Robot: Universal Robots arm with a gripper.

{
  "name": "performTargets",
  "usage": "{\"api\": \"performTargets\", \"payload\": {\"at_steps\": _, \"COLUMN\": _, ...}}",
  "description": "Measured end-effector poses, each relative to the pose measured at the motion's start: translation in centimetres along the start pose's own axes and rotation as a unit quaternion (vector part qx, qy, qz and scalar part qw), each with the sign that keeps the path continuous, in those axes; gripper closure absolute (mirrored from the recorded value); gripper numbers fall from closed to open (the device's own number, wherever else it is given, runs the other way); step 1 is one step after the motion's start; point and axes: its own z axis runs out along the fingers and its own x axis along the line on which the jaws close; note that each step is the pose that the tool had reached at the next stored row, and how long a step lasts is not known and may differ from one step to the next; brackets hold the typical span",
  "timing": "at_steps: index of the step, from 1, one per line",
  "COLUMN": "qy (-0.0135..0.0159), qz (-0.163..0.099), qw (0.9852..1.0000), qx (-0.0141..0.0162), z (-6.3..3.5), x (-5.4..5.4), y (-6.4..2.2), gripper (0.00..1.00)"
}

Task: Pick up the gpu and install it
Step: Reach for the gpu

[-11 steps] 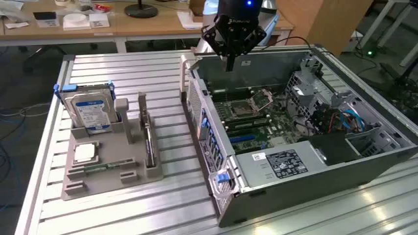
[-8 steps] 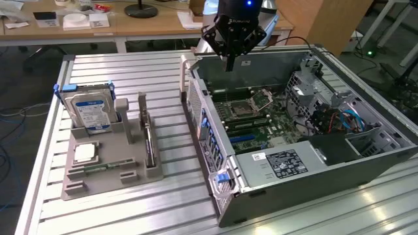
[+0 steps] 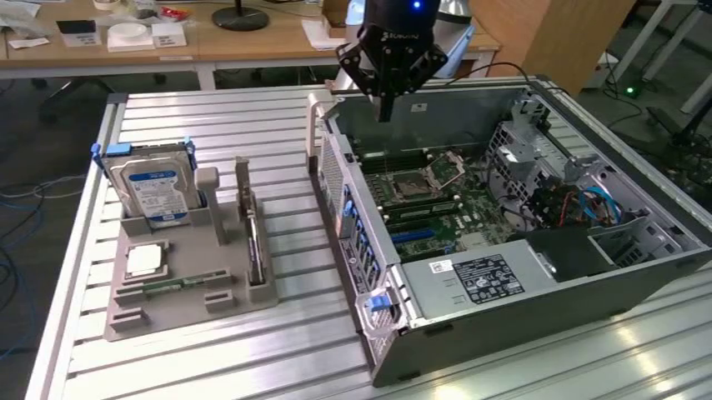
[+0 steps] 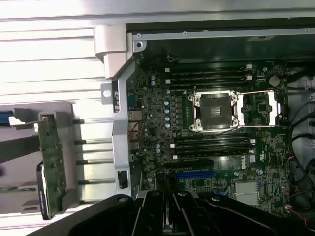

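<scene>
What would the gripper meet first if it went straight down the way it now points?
Probably the motherboard inside the open computer case, somewhere near the blue slot. The gripper hangs above the case with nothing visible in between, though the depth is hard to judge.

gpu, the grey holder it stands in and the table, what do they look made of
gpu: green circuit board, likely fibreglass laminate, with small soldered parts along its face.
grey holder: dull matte grey with no glare, probably plastic.
table: bare silvery metal, likely aluminium, with slotted profiles that catch bright reflections.
</scene>
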Motion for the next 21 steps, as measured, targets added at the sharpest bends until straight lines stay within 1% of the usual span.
{"api": "performTargets", "payload": {"at_steps": 5, "qy": 0.0000, "qz": 0.000, "qw": 1.0000, "qx": 0.0000, "z": -0.02, "x": 0.7, "y": -0.05, "gripper": 0.85}}
{"api": "performTargets", "payload": {"at_steps": 21, "qy": 0.0000, "qz": 0.000, "qw": 1.0000, "qx": 0.0000, "z": -0.14, "x": 5.2, "y": -0.39, "gripper": 0.85}}
